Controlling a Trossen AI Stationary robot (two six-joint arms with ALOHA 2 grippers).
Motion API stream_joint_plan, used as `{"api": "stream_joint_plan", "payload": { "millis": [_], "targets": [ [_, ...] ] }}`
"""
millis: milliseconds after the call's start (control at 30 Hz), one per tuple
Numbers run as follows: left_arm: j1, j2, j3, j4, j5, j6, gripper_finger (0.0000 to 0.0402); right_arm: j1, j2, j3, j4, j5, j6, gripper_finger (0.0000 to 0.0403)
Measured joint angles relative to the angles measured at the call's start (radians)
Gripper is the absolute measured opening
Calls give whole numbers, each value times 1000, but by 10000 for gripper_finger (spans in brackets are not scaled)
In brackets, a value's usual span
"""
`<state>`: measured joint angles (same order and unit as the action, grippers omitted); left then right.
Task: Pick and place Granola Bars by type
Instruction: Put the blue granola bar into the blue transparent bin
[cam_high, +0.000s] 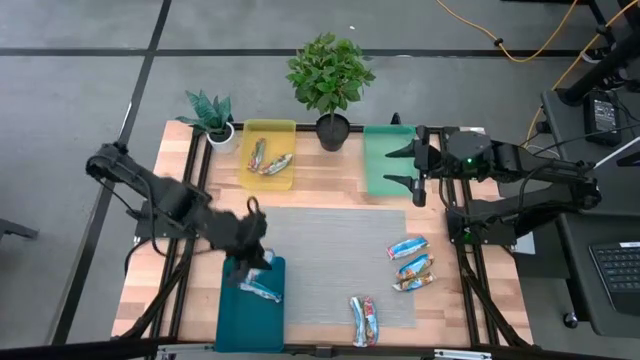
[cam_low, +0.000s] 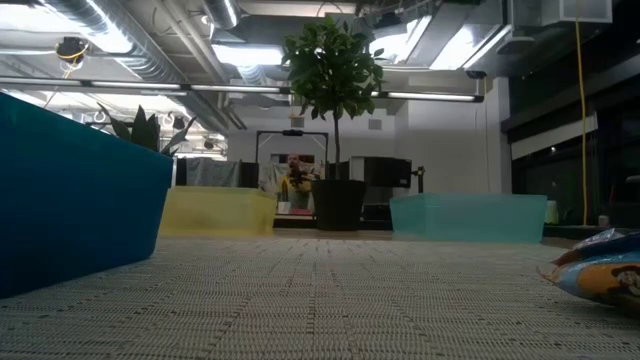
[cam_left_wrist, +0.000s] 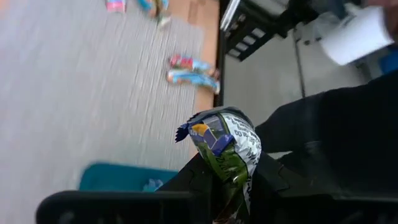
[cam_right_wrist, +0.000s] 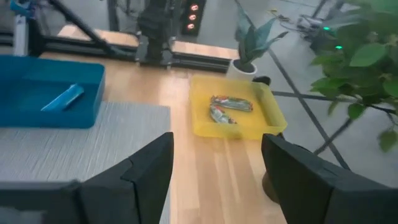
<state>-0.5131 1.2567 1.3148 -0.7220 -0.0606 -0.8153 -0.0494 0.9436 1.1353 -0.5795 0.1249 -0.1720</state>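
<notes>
My left pincer (cam_left_wrist: 233, 180) is clenched on a bar (cam_left_wrist: 225, 144), carrying it above the teal tray (cam_high: 232, 320), where one bar (cam_high: 260, 289) lies below it. My right pincer (cam_high: 400, 167) waits released over the green tray (cam_high: 385, 185). Two bars sit in the yellow tray (cam_high: 268, 130), five loose on the mat (cam_high: 320, 240).

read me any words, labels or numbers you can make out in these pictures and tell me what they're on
None can be read.
Granola bar held in the left claw: white print on the wrapper, too blurred to read.
Loose granola bars on the mat: wrapper print too small.
Bars in the yellow tray: print too small.
</notes>
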Motion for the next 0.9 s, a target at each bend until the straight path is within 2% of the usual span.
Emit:
{"api": "stream_joint_plan", "payload": {
  "millis": [100, 267, 533, 900],
  "targets": [
    [-44, 59, 0, -22, -37, -96, 47, 0, 0, 0, -3, -36, -45, 245],
    [-78, 138, 0, -38, -43, -250, 47, 0, 0, 0, -3, -50, -83, 245],
    [-148, 247, 0, -48, -52, -395, 47, 0, 0, 1, -31, -77, -95, 245],
    [-188, 414, 0, -82, 51, -598, 47, 0, 0, 1, -44, -103, -123, 245]
  ]
}}
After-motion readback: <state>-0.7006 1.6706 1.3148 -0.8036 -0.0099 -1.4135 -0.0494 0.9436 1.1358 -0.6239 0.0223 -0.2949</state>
